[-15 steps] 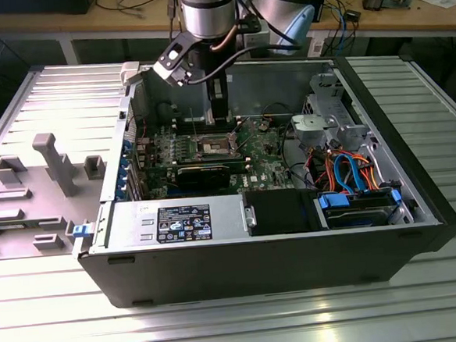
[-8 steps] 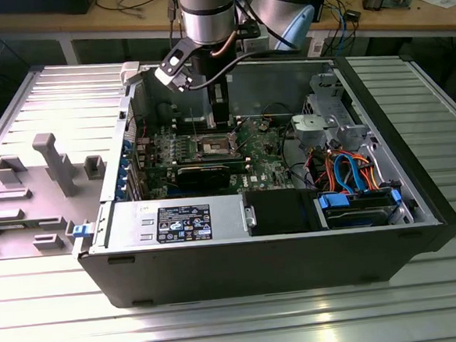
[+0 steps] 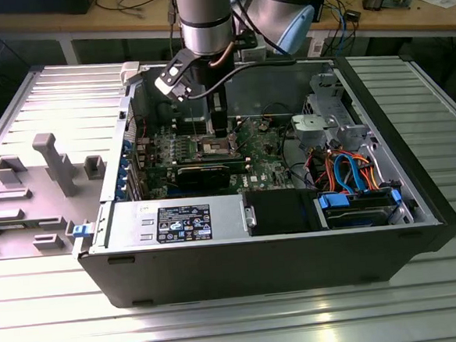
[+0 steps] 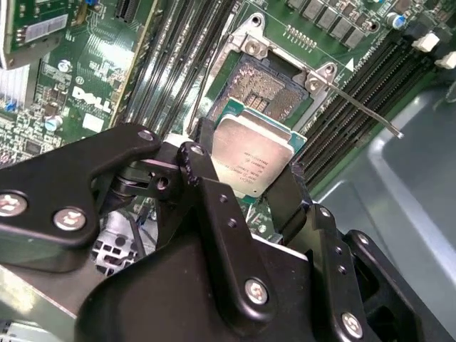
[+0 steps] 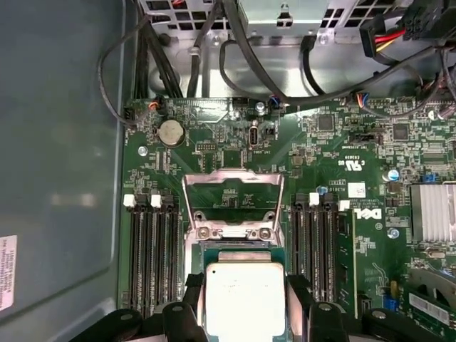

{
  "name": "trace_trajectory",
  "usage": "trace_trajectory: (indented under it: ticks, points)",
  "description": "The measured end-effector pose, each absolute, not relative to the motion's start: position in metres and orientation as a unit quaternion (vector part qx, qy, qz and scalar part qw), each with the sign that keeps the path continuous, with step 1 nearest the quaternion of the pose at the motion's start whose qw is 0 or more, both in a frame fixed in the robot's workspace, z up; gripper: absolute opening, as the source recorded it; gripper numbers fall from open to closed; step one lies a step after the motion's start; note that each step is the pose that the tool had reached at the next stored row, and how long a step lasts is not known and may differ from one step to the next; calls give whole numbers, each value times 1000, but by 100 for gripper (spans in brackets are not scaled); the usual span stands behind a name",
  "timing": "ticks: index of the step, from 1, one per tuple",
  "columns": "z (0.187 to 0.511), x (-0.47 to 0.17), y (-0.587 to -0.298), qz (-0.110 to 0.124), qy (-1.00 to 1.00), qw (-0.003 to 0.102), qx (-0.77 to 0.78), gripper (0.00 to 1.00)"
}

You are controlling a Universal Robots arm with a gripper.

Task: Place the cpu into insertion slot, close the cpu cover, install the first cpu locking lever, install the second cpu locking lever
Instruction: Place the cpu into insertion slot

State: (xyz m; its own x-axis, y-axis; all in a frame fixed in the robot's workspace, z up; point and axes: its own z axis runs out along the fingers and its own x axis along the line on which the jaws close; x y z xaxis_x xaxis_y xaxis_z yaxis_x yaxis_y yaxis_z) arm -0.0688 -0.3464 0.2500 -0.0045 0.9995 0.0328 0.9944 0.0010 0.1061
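Observation:
My gripper (image 4: 249, 171) is shut on the cpu (image 4: 251, 158), a flat square chip with a dull silver top, pinched by two opposite edges between black fingers (image 4: 201, 160). In the first wrist view the cpu (image 5: 244, 296) hangs over the near part of the insertion slot (image 5: 235, 249). The cpu cover (image 5: 231, 175) is swung open behind the slot. The slot's dark centre (image 4: 269, 85) lies partly uncovered beyond the chip, and a thin locking lever (image 4: 367, 110) sticks out to its side. From the exterior view the gripper (image 3: 219, 127) stands low over the green motherboard (image 3: 269, 148).
Black memory slots (image 5: 151, 249) flank the socket on both sides. Black cables (image 5: 235, 57) run past the board's far edge, and a finned heatsink (image 5: 434, 210) sits nearby. The open case (image 3: 420, 228) holds a power supply (image 3: 177, 221) and a drive cage (image 3: 354, 182). A grey fixture tray (image 3: 33, 184) lies outside.

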Motion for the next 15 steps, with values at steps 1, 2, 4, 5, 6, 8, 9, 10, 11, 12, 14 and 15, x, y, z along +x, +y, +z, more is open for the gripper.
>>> trace_trajectory:
  ticks: [1, 2, 4, 5, 6, 8, 9, 10, 11, 12, 14, 15]
  points:
    - [240, -69, -346, 49, 707, 25, 705, 54]
    - [232, -69, -346, 48, 707, 25, 705, 54]
    - [222, -69, -346, 48, 707, 25, 705, 54]
    - [221, -70, -346, 48, 707, 25, 705, 54]
    - [220, -70, -346, 48, 707, 25, 705, 54]
    - [217, -71, -346, 48, 707, 25, 705, 54]
    - [215, -71, -346, 48, 707, 25, 705, 54]
    - [213, -72, -346, 48, 707, 25, 705, 54]
    - [211, -72, -346, 48, 707, 25, 705, 54]
    - [210, -72, -346, 48, 707, 25, 706, 54]
    - [209, -72, -345, 48, 706, 25, 706, 54]
    - [208, -72, -344, 48, 706, 25, 706, 54]
